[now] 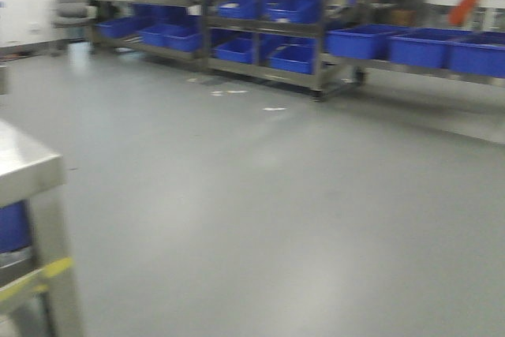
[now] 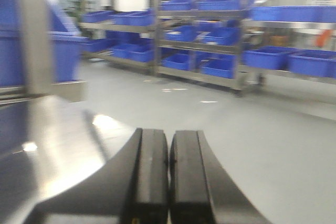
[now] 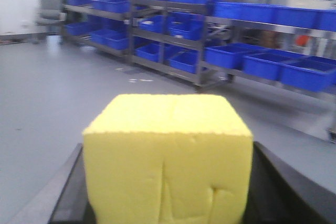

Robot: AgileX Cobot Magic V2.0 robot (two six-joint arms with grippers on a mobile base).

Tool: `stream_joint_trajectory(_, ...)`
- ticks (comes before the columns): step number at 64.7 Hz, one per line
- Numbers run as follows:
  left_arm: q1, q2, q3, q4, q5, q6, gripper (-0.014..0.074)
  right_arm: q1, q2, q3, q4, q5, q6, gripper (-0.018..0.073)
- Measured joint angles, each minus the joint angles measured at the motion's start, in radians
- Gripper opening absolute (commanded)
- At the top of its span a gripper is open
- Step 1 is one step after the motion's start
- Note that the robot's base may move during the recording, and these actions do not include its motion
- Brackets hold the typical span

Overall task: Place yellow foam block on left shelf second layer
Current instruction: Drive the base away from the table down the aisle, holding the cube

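The yellow foam block (image 3: pixel 168 156) fills the lower middle of the right wrist view. It sits between the two black fingers (image 3: pixel 68 192) of my right gripper (image 3: pixel 168 192), which is shut on it; its near face is creased. My left gripper (image 2: pixel 169 177) shows in the left wrist view with its two black pads pressed together and nothing between them. Neither gripper nor the block shows in the front view. Metal shelves with blue bins (image 1: pixel 268 29) stand across the grey floor.
A steel table corner (image 1: pixel 28 167) with a blue bin under it is at the near left in the front view. A grey chair (image 1: pixel 72 4) stands at the far left. A steel post and blue bin (image 2: pixel 37 51) are close at the left of the left wrist view. White scraps (image 1: pixel 229 92) lie on the floor.
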Motion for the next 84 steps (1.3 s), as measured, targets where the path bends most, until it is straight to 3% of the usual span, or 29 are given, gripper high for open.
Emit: stream_joint_trajectory(84, 0.0, 0.0, 0.0, 0.0, 0.0, 0.0, 0.0124, 0.0, -0.002, 0.0, 0.0, 0.0, 0.0, 0.0425)
